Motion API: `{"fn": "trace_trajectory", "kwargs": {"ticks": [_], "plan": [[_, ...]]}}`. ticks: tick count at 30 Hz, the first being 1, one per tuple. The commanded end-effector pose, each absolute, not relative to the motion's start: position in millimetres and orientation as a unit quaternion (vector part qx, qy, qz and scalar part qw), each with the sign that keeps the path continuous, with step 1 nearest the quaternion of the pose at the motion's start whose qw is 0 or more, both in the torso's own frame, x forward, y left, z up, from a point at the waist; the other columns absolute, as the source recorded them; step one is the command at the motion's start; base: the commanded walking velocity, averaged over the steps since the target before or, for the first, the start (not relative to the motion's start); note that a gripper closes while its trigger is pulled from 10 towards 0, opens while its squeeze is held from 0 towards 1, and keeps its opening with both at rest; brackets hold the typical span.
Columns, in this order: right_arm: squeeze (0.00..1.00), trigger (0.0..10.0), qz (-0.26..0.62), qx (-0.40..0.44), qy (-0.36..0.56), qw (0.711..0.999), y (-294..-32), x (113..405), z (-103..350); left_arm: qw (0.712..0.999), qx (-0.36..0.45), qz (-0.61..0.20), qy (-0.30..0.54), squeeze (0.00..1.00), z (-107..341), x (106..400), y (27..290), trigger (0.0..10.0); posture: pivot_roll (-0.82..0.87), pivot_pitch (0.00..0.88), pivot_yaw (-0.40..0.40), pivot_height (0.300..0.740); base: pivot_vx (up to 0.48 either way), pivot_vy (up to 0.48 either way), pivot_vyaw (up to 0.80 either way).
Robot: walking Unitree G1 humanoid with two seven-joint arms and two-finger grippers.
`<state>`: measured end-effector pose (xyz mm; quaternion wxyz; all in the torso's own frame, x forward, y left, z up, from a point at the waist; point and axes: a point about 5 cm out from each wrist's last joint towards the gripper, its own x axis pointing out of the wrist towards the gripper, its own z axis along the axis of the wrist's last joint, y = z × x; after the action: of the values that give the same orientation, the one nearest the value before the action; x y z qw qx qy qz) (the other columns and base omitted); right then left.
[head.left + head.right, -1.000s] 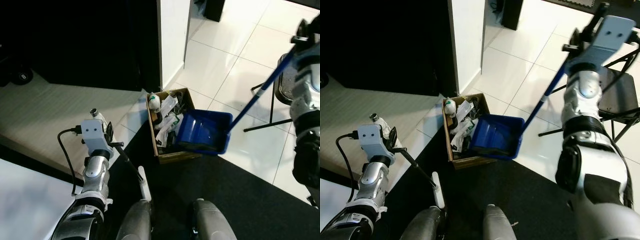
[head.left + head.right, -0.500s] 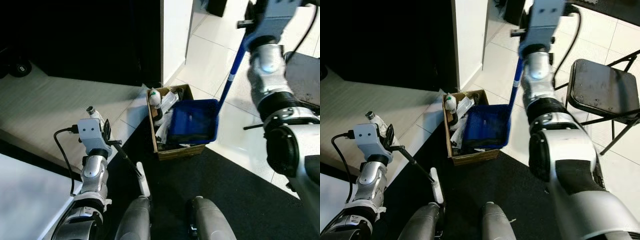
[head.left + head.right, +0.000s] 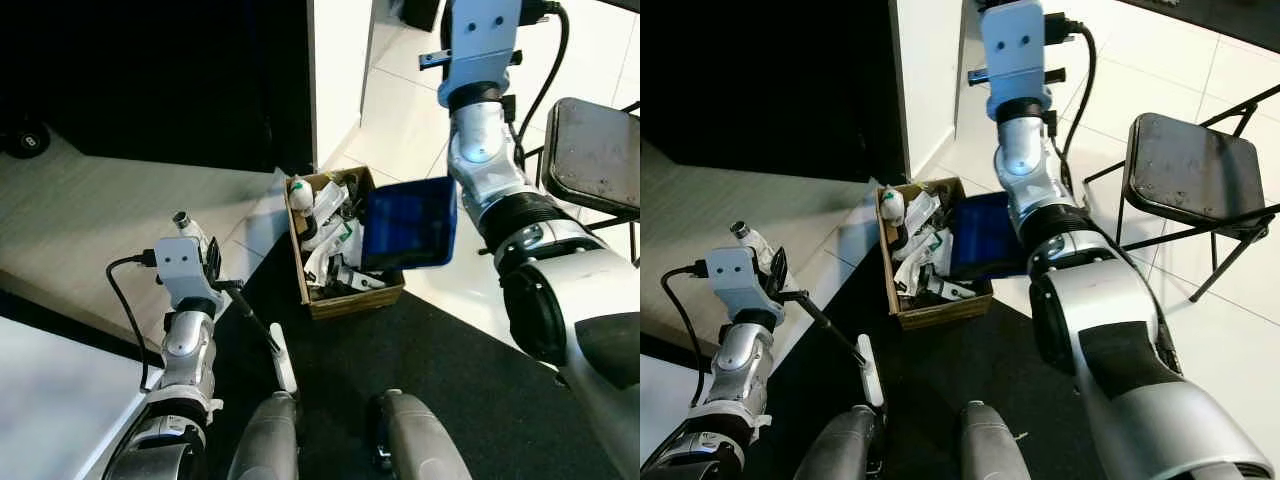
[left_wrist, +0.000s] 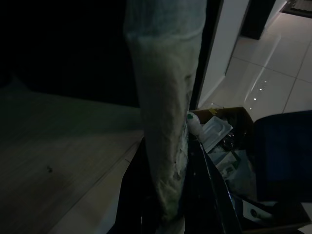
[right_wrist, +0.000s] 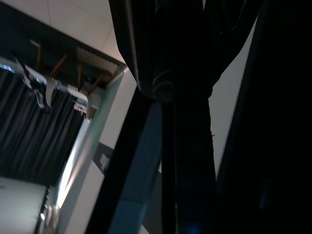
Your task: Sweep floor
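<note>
A: White glossy tile floor (image 3: 410,120) takes up the far side, with a black mat (image 3: 470,380) spread across the near part and pale wood-look flooring (image 3: 110,210) off to the left. Is that how you read it?

B: Yes, and a white wall corner (image 3: 340,70) stands behind the cardboard box (image 3: 345,300), with a dark folding chair (image 3: 1190,165) on the tiles to the right.

A: Where's the dustpan?

B: The blue dustpan (image 3: 408,224) is tipped up steeply, its open face toward the box, right at the box's right-hand edge. The box is crammed with crumpled white wrappers and a small white bottle (image 3: 302,192).

A: And the right arm (image 3: 1025,170)?

B: Raised high over the box and dustpan, wrist camera housing at the top. In the right wrist view the right gripper (image 5: 180,97) is closed around a dark pole, the dustpan's handle (image 5: 187,170).

A: The left side?

B: The left gripper (image 3: 222,283) sits low on the left, clamped on the grip end of a small brush. Its thin black brush handle (image 3: 255,318) slants down to a white brush head (image 3: 285,368) resting on the black mat, just ahead of the robot's grey feet (image 3: 270,440).

A: Anything from the left wrist view?

B: A pale wrapped shaft (image 4: 165,122) up close, with the box and the blue pan beyond it in dim light.
</note>
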<state>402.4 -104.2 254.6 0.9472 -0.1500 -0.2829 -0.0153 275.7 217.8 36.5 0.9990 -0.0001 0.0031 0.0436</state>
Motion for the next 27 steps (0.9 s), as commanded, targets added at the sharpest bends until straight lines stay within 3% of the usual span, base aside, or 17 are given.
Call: {"fn": "trace_trajectory", "kwargs": {"ticks": [1,3,9,20,27], "plan": [[0.0,10.0,-0.001,-0.184,-0.322,0.928,-94,400,268,0.999,-0.001,0.04,0.015,0.0,31,271,214,10.0,0.0,0.124,-0.045,0.74,0.0,0.0,0.0],[0.0,10.0,-0.002,-0.193,-0.326,0.925,-92,400,269,0.999,-0.001,0.039,0.015,0.0,31,271,214,10.0,0.0,0.124,-0.045,0.74,0.0,0.0,0.0],[0.0,10.0,0.042,-0.247,-0.411,0.877,-56,388,284,0.999,0.002,0.036,0.015,0.0,31,272,213,10.0,0.0,0.122,-0.048,0.74,0.0,0.0,0.0],[0.0,10.0,0.085,-0.263,-0.448,0.85,-24,376,280,0.999,0.002,0.038,0.015,0.0,30,271,213,10.0,0.0,0.12,-0.049,0.74,0.0,0.0,0.0],[0.0,10.0,0.143,-0.289,-0.488,0.811,6,360,271,0.999,0.002,0.035,0.015,0.0,30,271,211,10.0,0.0,0.119,-0.055,0.74,0.0,0.0,0.0]]}}
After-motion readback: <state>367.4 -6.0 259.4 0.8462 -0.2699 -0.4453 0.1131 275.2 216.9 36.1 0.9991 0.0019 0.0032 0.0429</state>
